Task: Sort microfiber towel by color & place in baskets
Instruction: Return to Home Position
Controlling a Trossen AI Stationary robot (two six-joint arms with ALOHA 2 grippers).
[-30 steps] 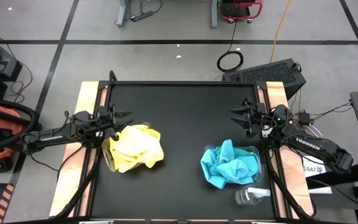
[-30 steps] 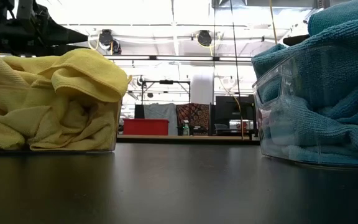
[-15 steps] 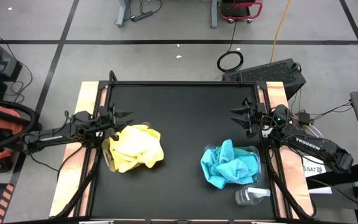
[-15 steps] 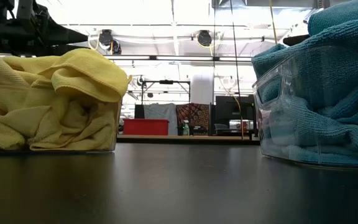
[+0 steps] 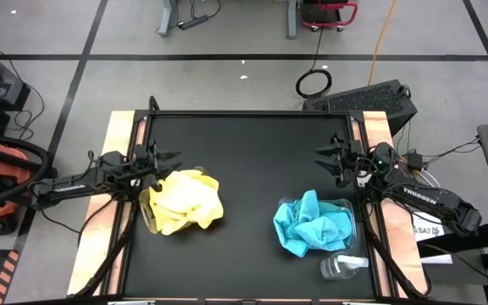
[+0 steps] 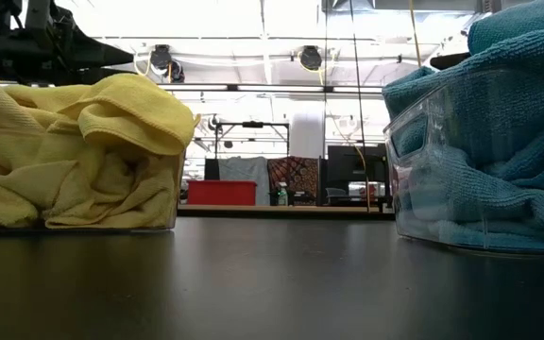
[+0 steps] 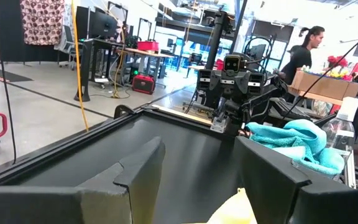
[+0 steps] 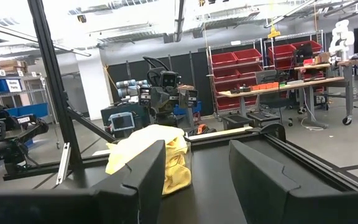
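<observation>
Yellow towels [image 5: 185, 201] and blue towels [image 5: 312, 224] lay sorted, one colour per bin.
The yellow heap filled the left bin [image 5: 146, 217], just beside the left gripper [image 5: 171, 158], whose fingers stood apart and empty. The blue heap overfilled the right bin [image 5: 351, 206], near the right gripper [image 5: 322, 153], fingers likewise apart. A bottle [image 5: 341, 266] lay just past the blue heap, on the side away from that gripper.
</observation>
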